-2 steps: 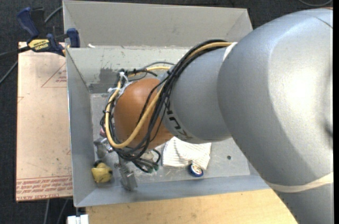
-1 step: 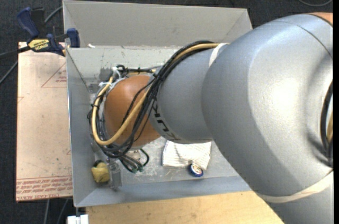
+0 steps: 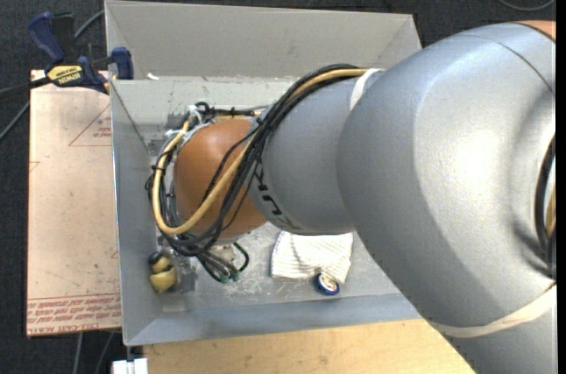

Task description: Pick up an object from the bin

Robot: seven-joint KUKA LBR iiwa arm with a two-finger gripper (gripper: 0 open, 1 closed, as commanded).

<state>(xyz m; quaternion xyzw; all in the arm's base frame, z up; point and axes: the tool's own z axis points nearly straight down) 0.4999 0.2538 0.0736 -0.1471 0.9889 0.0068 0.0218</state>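
Half the bin (image 3: 133,213) under arm (image 3: 424,187)

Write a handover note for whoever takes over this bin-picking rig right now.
Gripper: low in the left side of the bin, under the orange cover; its grip can't be told.
Things: a yellowish lump sits beside it; a white cloth and a blue-white disc lie toward the view's right.
Done: the arm is down in the bin.
Left: confirm a grasp, then lift out.

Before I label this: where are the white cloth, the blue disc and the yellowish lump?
white cloth (image 3: 309,255), camera view, its middle.
blue disc (image 3: 327,284), camera view, its top.
yellowish lump (image 3: 162,277), camera view, its middle.
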